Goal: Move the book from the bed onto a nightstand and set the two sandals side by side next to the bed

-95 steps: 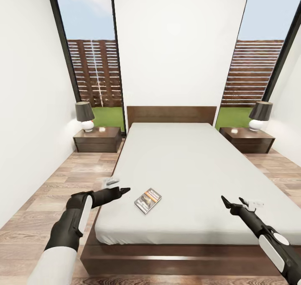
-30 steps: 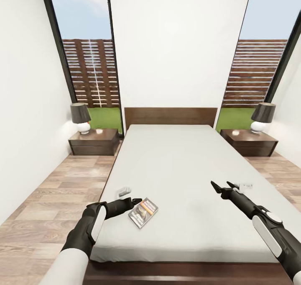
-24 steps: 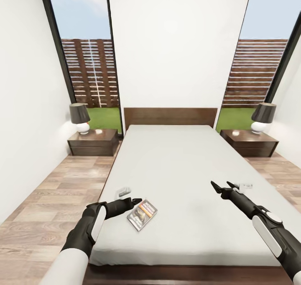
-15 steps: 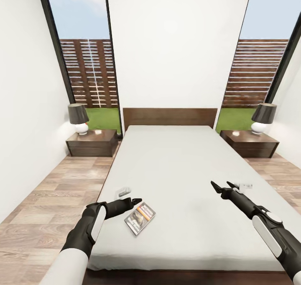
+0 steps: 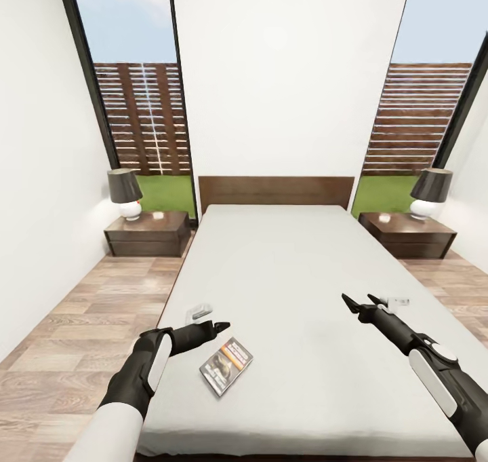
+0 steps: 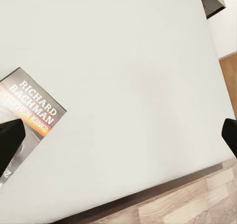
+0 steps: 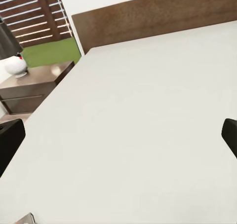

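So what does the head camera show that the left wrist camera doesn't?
The head view alone takes in the room: both windows, two nightstands with lamps, the headboard, and both arms, with the left pincer near the book and the right pincer open over the mattress. The left wrist view alone makes the book's "Richard Bachman" lettering readable. Both show the book lying flat on the bed.
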You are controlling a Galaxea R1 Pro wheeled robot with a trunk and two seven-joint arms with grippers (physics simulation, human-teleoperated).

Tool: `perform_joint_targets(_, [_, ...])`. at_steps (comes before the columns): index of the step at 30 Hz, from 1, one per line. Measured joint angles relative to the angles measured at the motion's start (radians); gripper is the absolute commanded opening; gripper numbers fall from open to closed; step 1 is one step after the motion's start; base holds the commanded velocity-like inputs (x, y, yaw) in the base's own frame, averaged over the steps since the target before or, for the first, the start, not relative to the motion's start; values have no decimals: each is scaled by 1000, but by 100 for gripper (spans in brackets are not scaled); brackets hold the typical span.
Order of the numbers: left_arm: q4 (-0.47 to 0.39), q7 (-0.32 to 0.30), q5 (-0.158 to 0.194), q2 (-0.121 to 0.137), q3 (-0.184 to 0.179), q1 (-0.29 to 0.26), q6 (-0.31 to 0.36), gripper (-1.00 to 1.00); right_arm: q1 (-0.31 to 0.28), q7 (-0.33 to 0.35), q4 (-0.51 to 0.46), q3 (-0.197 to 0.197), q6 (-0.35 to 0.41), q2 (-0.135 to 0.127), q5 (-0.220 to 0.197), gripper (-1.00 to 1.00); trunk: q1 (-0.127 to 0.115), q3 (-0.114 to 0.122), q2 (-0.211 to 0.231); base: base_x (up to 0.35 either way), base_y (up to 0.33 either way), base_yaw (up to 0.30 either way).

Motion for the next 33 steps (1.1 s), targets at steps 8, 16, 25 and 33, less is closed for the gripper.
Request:
perform_joint_targets(8, [6,3,43,0,0,0,-1,100,0,0,0,0,0,0,1,100,0,0,0,22,-1,0])
perform_joint_targets(16, [6,4,54,1,0,0,-2,100,0,0,0,0,0,0,1,100,0,0,0,153,-60,0])
perform_joint_targets(25, [2,6,52,6,5,0,-30,100,0,0,0,0,0,0,2,100,0,0,0,11,-5,0])
perform_joint_targets(33, [-1,6,51,9,14,0,-55,100,0,0,0,0,0,0,2,100,0,0,0,0,0,0])
